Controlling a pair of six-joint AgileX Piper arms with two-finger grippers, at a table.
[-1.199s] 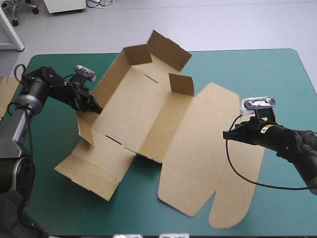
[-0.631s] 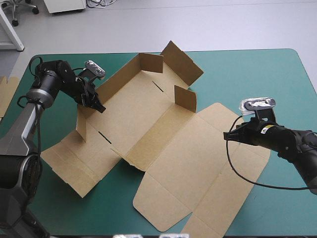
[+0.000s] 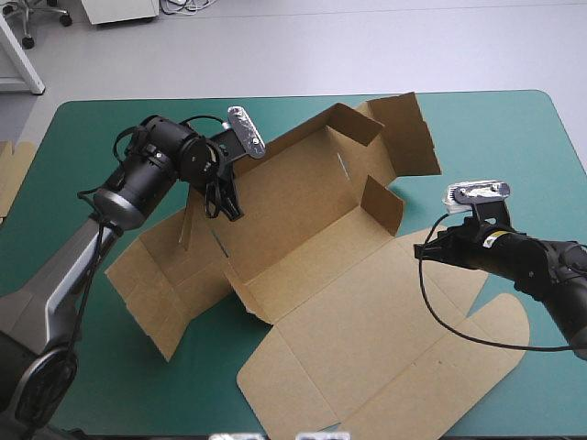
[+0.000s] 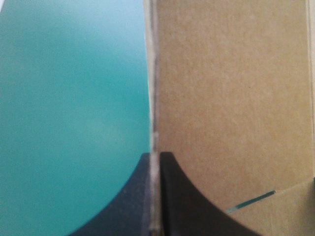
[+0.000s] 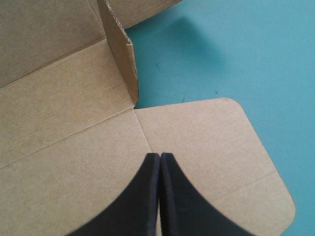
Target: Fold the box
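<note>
Teal-green cover (image 3: 83, 128) for a work surface, with a strip of spare board (image 3: 11, 179) poking in at its left edge. Next along, left gripper (image 3: 231, 211) clamped onto the box (image 3: 303, 229), pinching a raised wall on its left side, likely to stand that wall up along its crease while the base is tilted up. Sprawls over the table's middle: base tilted up, far walls and end flaps up, lid lying flat toward the near right corner. Farther right, right gripper (image 3: 420, 249) closed on nothing, poised at the lid's far edge, perhaps to pin it. Seen from above, the left fingers in sight, pinching the raised wall. Seen from the left wrist, board edge-on between them, cover to one side, brown face to the other. Seen from the right wrist, one pointed black arch over flat lid board, with a raised flap ahead. Not touching.
</note>
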